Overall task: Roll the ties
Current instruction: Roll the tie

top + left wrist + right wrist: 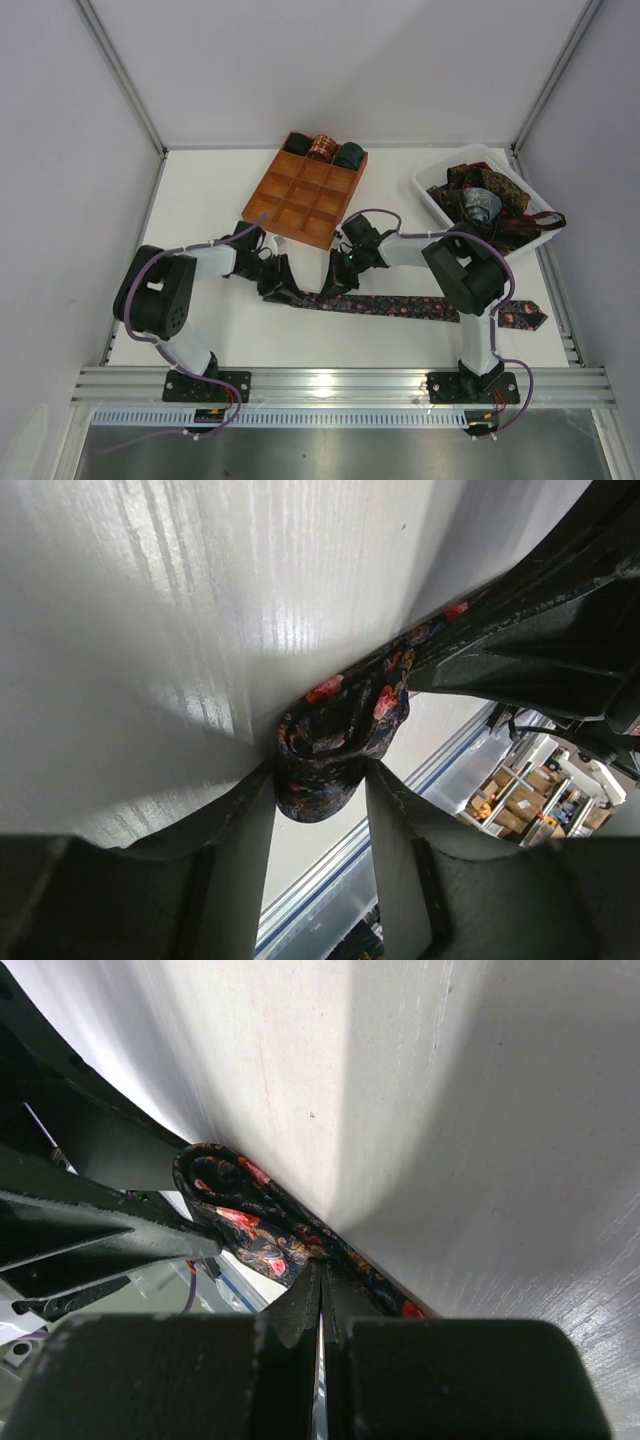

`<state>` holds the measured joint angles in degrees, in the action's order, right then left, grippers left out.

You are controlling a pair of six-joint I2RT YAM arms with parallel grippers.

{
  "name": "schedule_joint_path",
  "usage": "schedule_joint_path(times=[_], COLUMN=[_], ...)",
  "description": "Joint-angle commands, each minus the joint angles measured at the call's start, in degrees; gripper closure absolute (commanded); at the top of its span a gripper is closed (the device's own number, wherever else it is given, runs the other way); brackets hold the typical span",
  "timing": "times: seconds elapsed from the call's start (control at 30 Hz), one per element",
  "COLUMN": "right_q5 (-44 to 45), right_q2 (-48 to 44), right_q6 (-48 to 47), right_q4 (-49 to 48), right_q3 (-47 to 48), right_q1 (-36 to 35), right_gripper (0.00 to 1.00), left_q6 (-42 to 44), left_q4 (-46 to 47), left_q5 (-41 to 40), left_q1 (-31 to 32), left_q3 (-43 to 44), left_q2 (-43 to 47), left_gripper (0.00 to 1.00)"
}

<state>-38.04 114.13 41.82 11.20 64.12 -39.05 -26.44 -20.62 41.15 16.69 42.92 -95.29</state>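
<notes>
Partly coiled, the dark red-flowered tie (400, 305) trails flat across the table (215, 205).

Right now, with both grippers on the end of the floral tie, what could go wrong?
1. The coil of the floral tie is small and sits only at the tips of the left gripper; it may slip out and unroll.
2. The right gripper pinches the tie right beside the coil, so the fingers may collide.
3. The long flat tail may drag askew, giving a crooked roll.
</notes>
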Motion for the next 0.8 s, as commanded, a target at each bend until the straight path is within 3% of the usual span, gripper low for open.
schedule_joint_path(times=[0.0, 0.03, 0.2, 0.33, 0.47, 0.77], right_q5=[2.80, 2.71, 3.24, 3.94, 4.47, 2.62], right_q2=[1.98, 1.89, 1.54, 1.01, -0.04, -1.18], right_q6=[-1.48, -1.48, -1.92, -2.71, -3.33, -2.01], right_q4=[0.49, 0.57, 1.63, 3.03, 5.58, 6.02], right_q3=[0.39, 0.66, 1.89, 3.82, 7.06, 7.69], right_q1=[-0.42, -0.42, -0.77, -1.38, -2.26, -3.49], right_gripper=[1.00, 1.00, 1.00, 1.00, 1.00, 1.00], left_q6=[2.97, 2.88, 2.09, 1.30, 0.34, -0.55], left_q4=[1.29, 1.37, 3.13, 4.62, 5.59, 5.51], left_q5=[-2.29, -2.56, -2.56, -2.91, -3.88, -4.32], left_q1=[-0.34, -0.34, -0.34, -0.34, -0.34, -0.34], left_q3=[0.41, 0.50, -0.37, -1.34, -2.83, -2.84], left_q2=[-1.31, -1.31, -1.31, -0.08, 1.68, 2.65], left_gripper=[0.56, 0.62, 0.73, 0.94, 1.00, 1.00])
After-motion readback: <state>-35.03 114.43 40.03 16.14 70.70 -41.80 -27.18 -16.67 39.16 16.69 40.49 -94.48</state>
